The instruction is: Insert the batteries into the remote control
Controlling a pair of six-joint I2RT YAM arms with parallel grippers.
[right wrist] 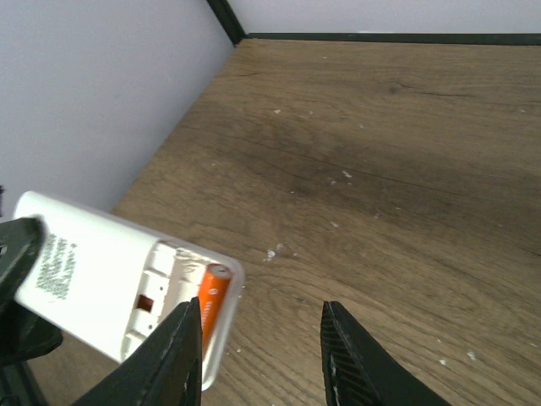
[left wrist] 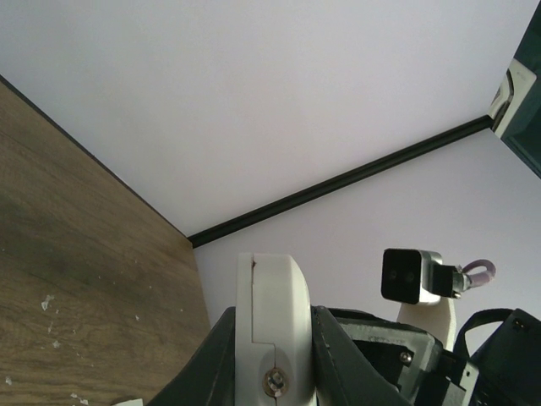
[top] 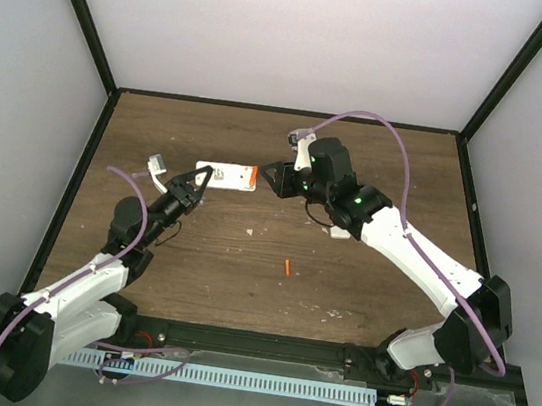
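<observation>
Grippers from both arms met over the wooden table (top: 239, 289), near its 11 o'clock area in the top view.

The left gripper (top: 196, 180) was clenched on the remote control (top: 226, 175), pinching its closed end from about 8 o'clock. That grip looked meant to steady the body and keep the battery bay facing up and toward the other arm. In the left wrist view the white edge of the remote sat wedged between the dark fingers.

The right gripper (right wrist: 262, 355) stood at the remote's 3 o'clock end. Its jaws were parted with nothing between them, one finger just beside the open bay. I judged it to be free of any load, placed there because that is the end where cells go in.

The remote was back-side up with its cover off. The whole of it was held up off the wood.

A white piece (top: 155, 164) lay at 4 o'clock from the remote. It was possibly the cover, set apart to keep the bay open.

One seated battery (right wrist: 211, 296) filled the slot nearest the remote's edge, and the slot beside it looked unfilled. The loose battery (top: 286, 267) lay at 5 o'clock from the remote, well apart and within the right arm's reach, likely the next pick.
</observation>
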